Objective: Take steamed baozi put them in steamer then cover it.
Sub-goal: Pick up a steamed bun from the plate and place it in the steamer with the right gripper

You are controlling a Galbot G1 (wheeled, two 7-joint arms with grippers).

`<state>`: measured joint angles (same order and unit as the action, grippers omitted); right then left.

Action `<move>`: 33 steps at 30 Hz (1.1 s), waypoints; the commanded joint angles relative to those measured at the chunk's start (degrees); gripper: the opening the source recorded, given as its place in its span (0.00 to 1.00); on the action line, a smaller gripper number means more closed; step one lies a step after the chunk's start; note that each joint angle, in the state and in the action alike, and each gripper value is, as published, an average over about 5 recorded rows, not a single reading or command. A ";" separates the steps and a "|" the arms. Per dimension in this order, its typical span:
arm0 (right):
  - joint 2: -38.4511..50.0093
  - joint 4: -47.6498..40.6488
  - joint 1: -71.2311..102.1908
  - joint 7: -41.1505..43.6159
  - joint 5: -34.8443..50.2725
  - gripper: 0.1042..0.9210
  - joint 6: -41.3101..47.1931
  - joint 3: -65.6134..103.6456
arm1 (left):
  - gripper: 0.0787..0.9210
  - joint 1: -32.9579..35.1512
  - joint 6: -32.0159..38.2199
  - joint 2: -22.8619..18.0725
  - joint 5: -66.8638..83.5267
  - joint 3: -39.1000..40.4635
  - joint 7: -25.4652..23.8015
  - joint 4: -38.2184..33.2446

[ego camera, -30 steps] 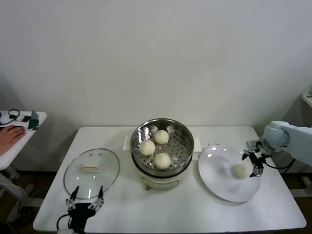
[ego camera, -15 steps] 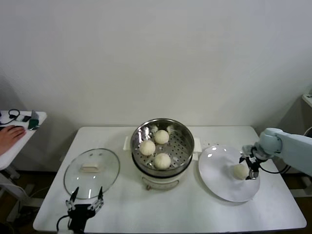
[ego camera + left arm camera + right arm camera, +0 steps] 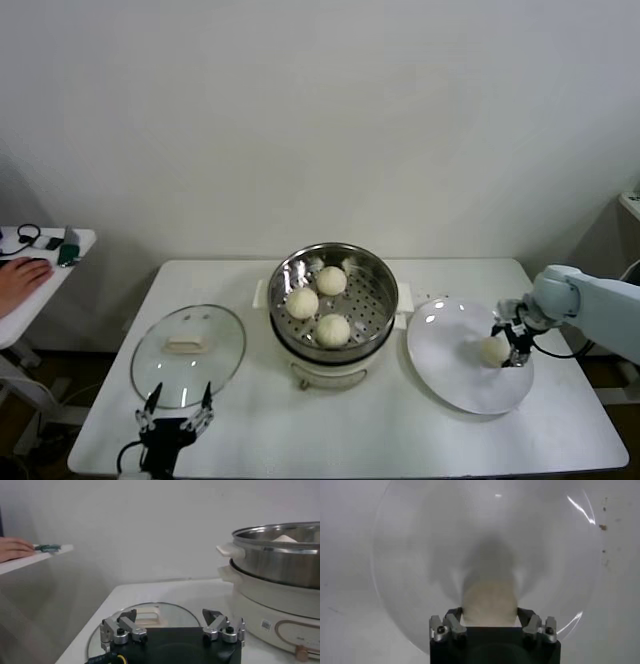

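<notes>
Three cream-white baozi [image 3: 331,280] lie in the shiny steel steamer [image 3: 385,290] at the table's middle. A fourth baozi [image 3: 492,350] rests on the white plate [image 3: 450,360] to the right. My right gripper [image 3: 503,348] straddles it, and in the right wrist view its fingers [image 3: 456,616] press both sides of the baozi [image 3: 489,602]. The glass cover [image 3: 188,348] with its cream handle lies flat on the table to the left. My left gripper [image 3: 176,415] hangs open and empty just in front of the cover, which also shows in the left wrist view [image 3: 150,612].
A side table [image 3: 40,260] at far left holds small items, with a person's hand on it. The steamer's pot base [image 3: 280,600] stands close to the right of my left gripper [image 3: 170,622]. The table's front edge runs just below my left gripper.
My right gripper moved left and down onto the plate's baozi during the first half second. It has barely shifted since. The left arm has not moved.
</notes>
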<state>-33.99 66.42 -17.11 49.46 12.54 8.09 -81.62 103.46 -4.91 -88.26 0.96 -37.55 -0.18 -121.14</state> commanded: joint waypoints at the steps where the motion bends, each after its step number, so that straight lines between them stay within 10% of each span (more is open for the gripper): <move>1: 0.45 1.86 -5.90 0.00 3.07 0.76 0.16 -1.92 | 0.88 0.17 0.11 0.01 0.05 0.10 0.02 -0.32; 18: -12.19 23.31 -52.66 3.41 31.28 0.76 2.23 -24.80 | 0.88 -0.13 0.29 0.47 -0.21 1.24 -0.10 -0.76; 33: -29.35 19.89 -37.84 -1.79 34.81 0.76 7.38 -19.15 | 0.88 -0.67 -0.25 1.11 0.43 0.38 -0.28 -1.14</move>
<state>-52.11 87.10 -58.95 49.58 43.20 13.31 -100.32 102.82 -4.97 -87.26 1.24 -36.97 -0.41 -122.40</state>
